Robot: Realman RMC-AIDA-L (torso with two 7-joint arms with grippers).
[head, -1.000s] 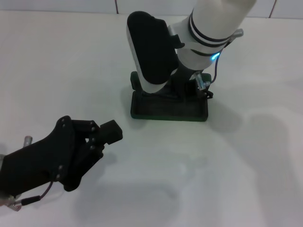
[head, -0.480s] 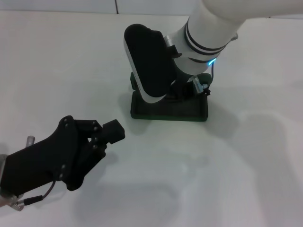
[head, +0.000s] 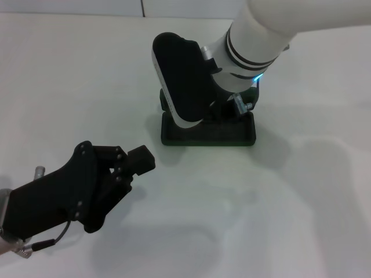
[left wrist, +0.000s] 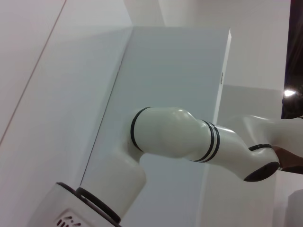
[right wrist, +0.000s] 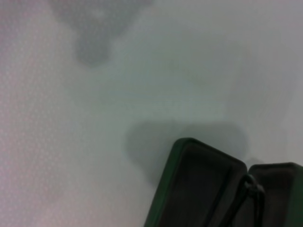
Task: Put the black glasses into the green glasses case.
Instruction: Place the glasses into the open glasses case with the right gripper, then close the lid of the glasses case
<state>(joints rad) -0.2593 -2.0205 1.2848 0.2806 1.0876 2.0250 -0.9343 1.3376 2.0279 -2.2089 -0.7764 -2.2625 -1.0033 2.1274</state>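
The green glasses case (head: 208,132) lies open in the middle of the table, its dark lining showing in the right wrist view (right wrist: 203,189). A thin black piece of the black glasses (right wrist: 247,188) shows over the case's inside; the rest of them is hidden. My right gripper (head: 226,110) reaches down into the case from above, and its wrist housing covers the tips. My left gripper (head: 142,160) hovers high at the front left, well apart from the case.
The white table (head: 301,202) spreads around the case on all sides. The left wrist view shows only my right arm (left wrist: 175,135) against a pale wall.
My right wrist has shifted slightly down and to the left over the case. The left gripper has crept a little to the right. The case stays in place.
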